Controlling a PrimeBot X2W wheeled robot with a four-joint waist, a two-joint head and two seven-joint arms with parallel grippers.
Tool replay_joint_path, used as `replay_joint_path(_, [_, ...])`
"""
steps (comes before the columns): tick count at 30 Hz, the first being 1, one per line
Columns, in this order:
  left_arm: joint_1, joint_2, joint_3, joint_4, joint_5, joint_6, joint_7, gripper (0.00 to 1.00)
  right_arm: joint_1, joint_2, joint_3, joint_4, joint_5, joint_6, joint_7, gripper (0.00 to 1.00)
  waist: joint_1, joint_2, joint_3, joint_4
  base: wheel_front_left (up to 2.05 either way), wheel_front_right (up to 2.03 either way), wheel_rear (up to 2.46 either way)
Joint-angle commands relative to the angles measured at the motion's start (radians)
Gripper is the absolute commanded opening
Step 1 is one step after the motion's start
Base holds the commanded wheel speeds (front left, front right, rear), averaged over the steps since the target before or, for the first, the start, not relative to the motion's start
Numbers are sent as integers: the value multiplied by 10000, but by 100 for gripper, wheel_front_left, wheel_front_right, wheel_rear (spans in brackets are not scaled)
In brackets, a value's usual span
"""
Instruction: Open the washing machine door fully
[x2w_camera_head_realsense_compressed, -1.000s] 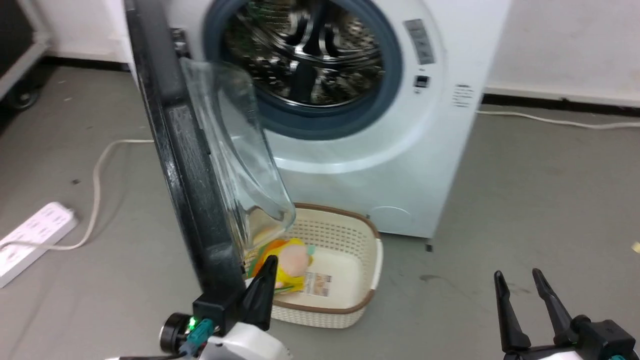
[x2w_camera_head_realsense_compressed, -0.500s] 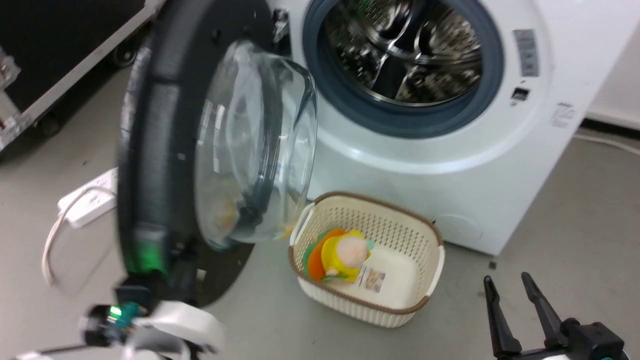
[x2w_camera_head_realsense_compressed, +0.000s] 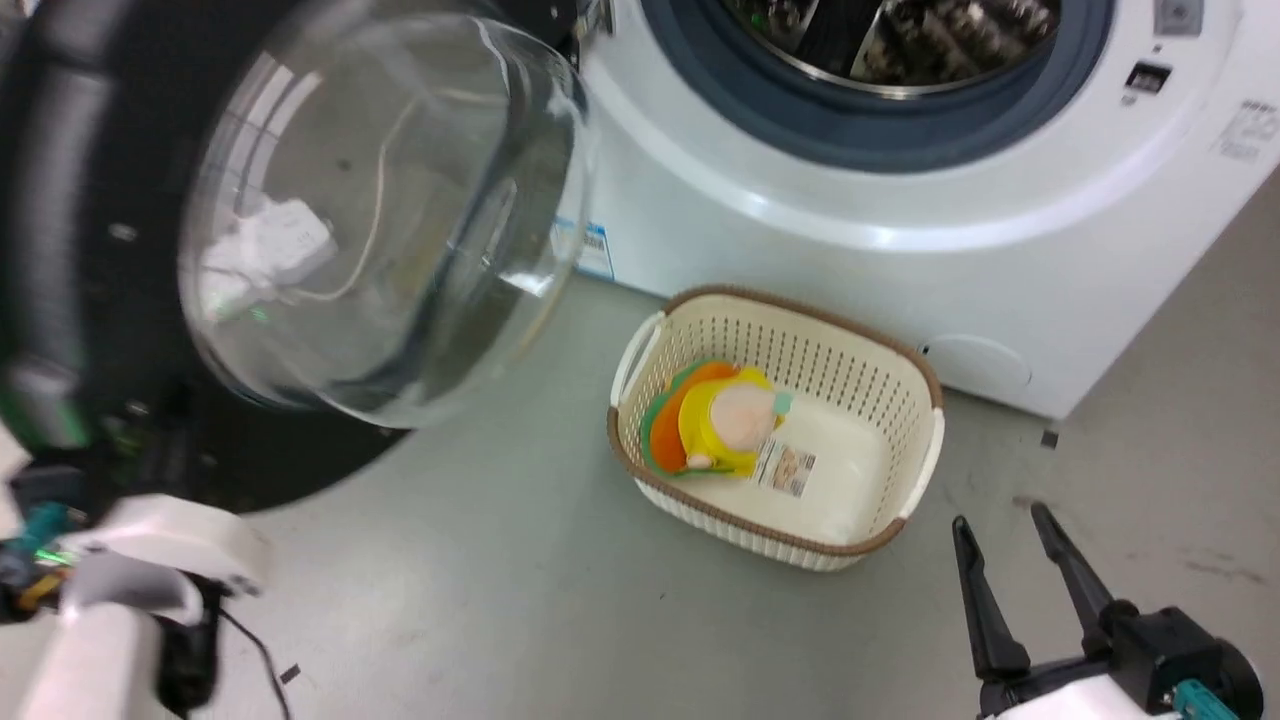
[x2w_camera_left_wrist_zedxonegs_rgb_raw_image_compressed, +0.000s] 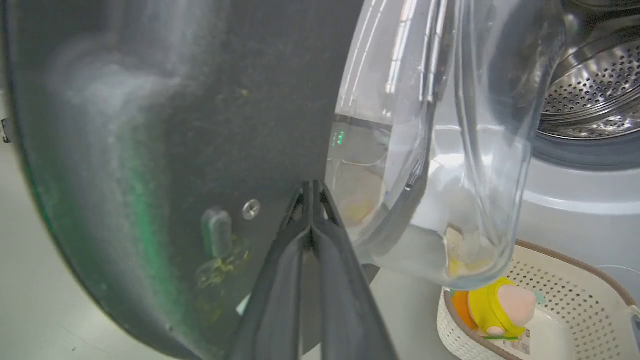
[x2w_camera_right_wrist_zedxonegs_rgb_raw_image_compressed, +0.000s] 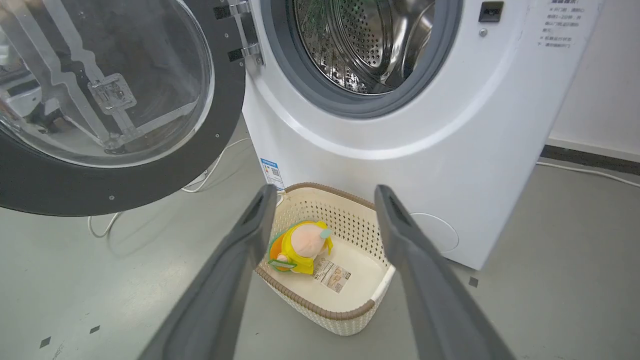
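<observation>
The washing machine door (x2w_camera_head_realsense_compressed: 60, 200), black-rimmed with a bulging glass bowl (x2w_camera_head_realsense_compressed: 380, 210), stands swung out to the left of the white washing machine (x2w_camera_head_realsense_compressed: 850, 260) on its metal hinge (x2w_camera_right_wrist_zedxonegs_rgb_raw_image_compressed: 245, 30). The steel drum (x2w_camera_right_wrist_zedxonegs_rgb_raw_image_compressed: 365, 40) is exposed. In the left wrist view my left gripper (x2w_camera_left_wrist_zedxonegs_rgb_raw_image_compressed: 311, 187) is shut, its tips against the door's black inner face (x2w_camera_left_wrist_zedxonegs_rgb_raw_image_compressed: 175, 125), with nothing between the fingers. That arm's pale wrist (x2w_camera_head_realsense_compressed: 150, 540) sits below the door's lower edge. My right gripper (x2w_camera_head_realsense_compressed: 1000, 520) hangs open at the lower right, apart from the machine, pointing over the basket (x2w_camera_right_wrist_zedxonegs_rgb_raw_image_compressed: 325, 190).
A cream perforated basket (x2w_camera_head_realsense_compressed: 920, 430) holding a yellow and orange plush toy (x2w_camera_head_realsense_compressed: 725, 425) stands on the grey floor before the machine. A white power strip (x2w_camera_head_realsense_compressed: 265, 245) shows through the glass. A cable (x2w_camera_right_wrist_zedxonegs_rgb_raw_image_compressed: 585, 170) runs along the wall at right.
The door has swung from edge-on to wide open toward the left, and my left arm has gone left with it. The head camera has turned. The right gripper has moved a little.
</observation>
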Motion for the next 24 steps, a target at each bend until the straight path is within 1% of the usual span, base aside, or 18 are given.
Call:
replay_joint_path(1, [-353, 241, 239, 294, -155, 22, -78, 0, -178, 28, -38, -83, -103, 10, 29, 100, -2, 0, 215, -16, 0, 0, 0])
replay_joint_path(9, [-1088, 715, 564, 1444, -382, -132, -260, 0, -240, 22, -94, -234, -277, 10, 190, 100, -2, 0, 386, -71, 0, 0, 0])
replay_joint_path(15, [-1309, 774, 621, 1942, -386, -158, -555, 0, -248, 6, -94, -218, -255, 10, 216, 100, -2, 0, 304, -138, 0, 0, 0])
replay_joint_path(20, [-1115, 776, 487, 1711, -85, -50, -732, 0, -251, 11, -206, -175, -190, 10, 170, 100, -2, 0, 37, -245, 0, 0, 0])
replay_joint_path(21, [-771, 518, 322, 1096, 112, 68, -813, 0, -301, 18, -550, -139, 15, 10, 101, 100, -2, 0, -254, -373, 0, 0, 0])
replay_joint_path(24, [-285, 238, 64, 252, 332, 133, -849, 0, -310, 22, -798, -94, 89, 10, 43, 100, -2, 0, -651, -548, 0, 0, 0])
